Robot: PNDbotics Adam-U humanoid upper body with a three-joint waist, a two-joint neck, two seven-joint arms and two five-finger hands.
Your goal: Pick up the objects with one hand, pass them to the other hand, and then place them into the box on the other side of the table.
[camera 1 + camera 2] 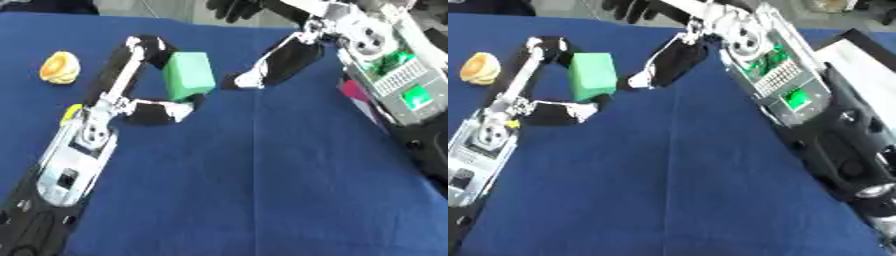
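Left eye view: green block (pixel 189 76) held aloft in curled left hand (pixel 149 107), open right hand (pixel 267 70) just beside it; handover pending, boxing undone, orange object (pixel 59 67) left of block.

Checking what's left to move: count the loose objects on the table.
2. The green block sits between the left hand's fingers and thumb at table centre; an orange-yellow object lies at far left. Others may be hidden behind the arms.

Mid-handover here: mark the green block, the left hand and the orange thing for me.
green block (pixel 189 75), left eye view, middle of its front face.
left hand (pixel 157 111), left eye view, on the thumb under the block.
orange thing (pixel 59 67), left eye view, its middle, on the table's far left.
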